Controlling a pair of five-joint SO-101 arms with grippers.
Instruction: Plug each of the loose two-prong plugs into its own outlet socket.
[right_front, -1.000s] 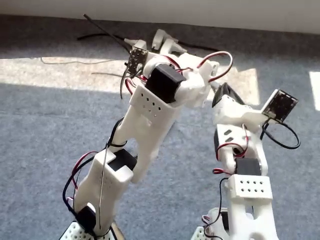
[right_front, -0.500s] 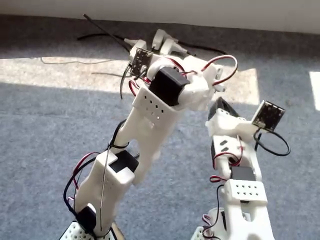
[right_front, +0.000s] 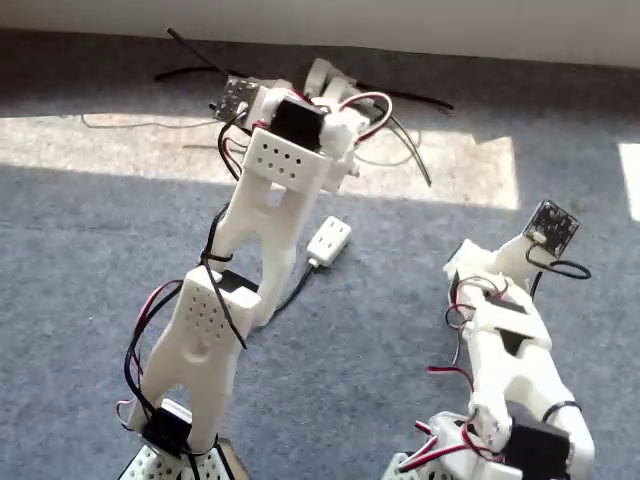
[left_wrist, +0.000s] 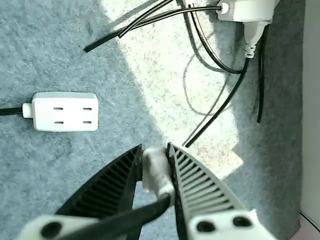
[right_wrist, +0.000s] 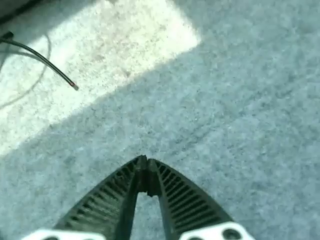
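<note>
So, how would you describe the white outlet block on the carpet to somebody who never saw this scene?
Find the sunlit patch on the grey-blue carpet; on its shaded side, beside the taller white arm, lies a small white rectangular plastic outlet block with a black cord. Unlike the white adapter near the wall, its four slots are empty.

1. A white plug (left_wrist: 154, 172), trailing a black cord (left_wrist: 131, 216), sits clamped between the closed fingers of the left tool (left_wrist: 154, 147).
2. A white outlet block (left_wrist: 65, 111) with two two-slot sockets lies flat, face up, on the grey carpet (left_wrist: 50, 50).
</note>
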